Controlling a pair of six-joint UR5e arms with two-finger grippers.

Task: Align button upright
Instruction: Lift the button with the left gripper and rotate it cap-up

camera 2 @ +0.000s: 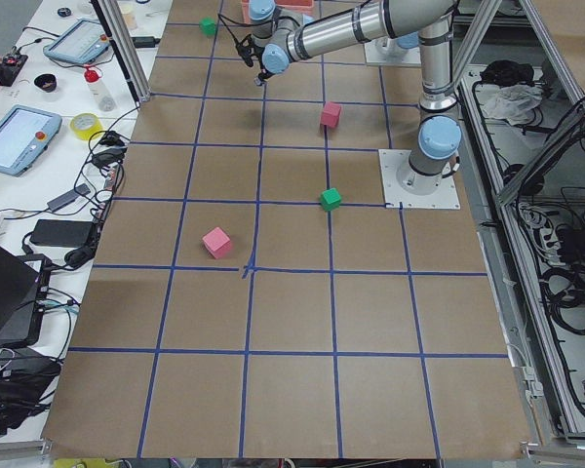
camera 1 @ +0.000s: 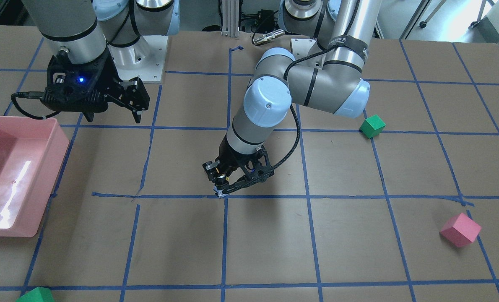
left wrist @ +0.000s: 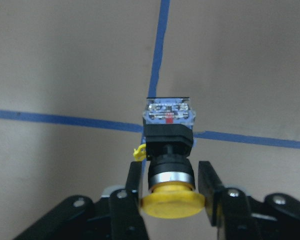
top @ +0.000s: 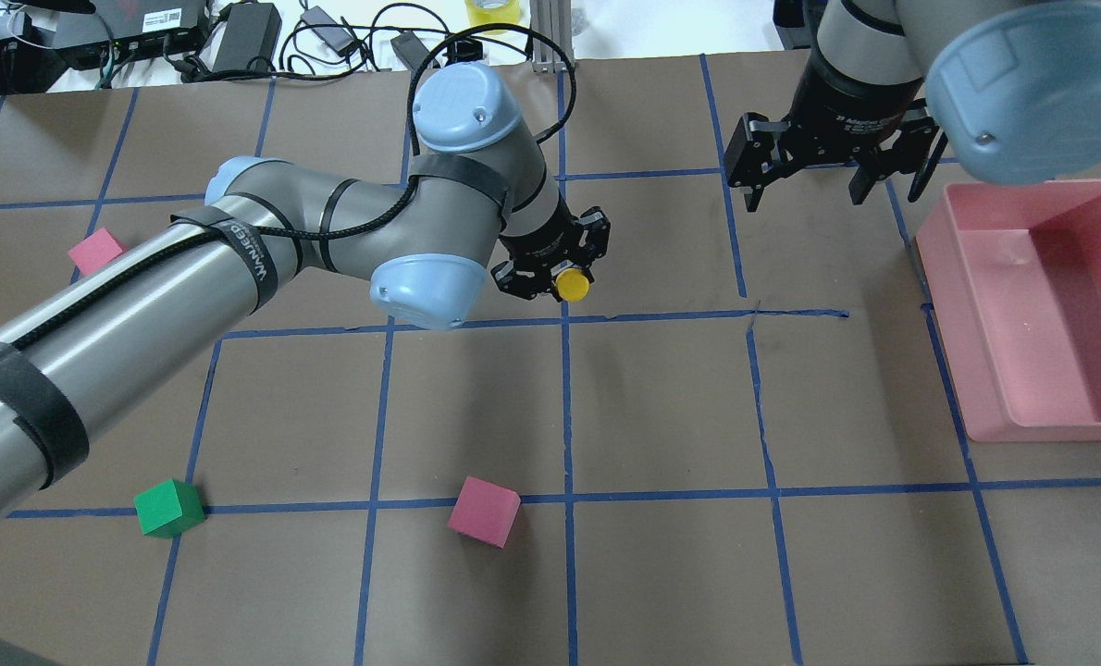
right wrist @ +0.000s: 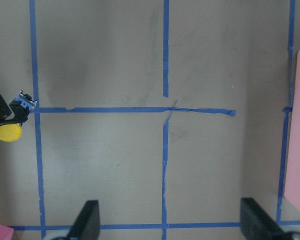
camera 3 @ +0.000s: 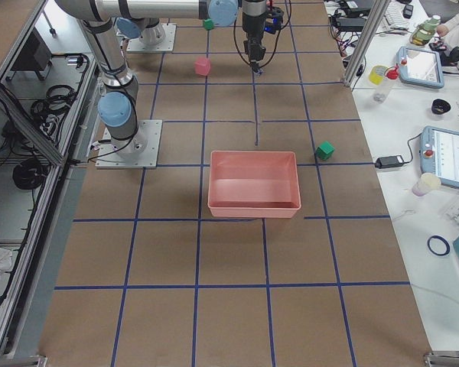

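Your left gripper (left wrist: 171, 172) was clamped on the button (left wrist: 168, 129) — its fingers (left wrist: 210, 187) pressed in on either side, just behind the yellow cap. The silvery-blue base pointed down at the table (camera 1: 274, 251) and was right over a crossing of the blue tape lines (left wrist: 65, 119). In the front view it looked to be a little above the paper, with the button leaning rather than upright. Your right gripper (top: 833, 185) hung above the table with its fingers spread wide and nothing between them, near the pink bin (top: 976, 407). A pink cube (top: 484, 511) and a green cube (top: 169, 508) lay well apart from the button
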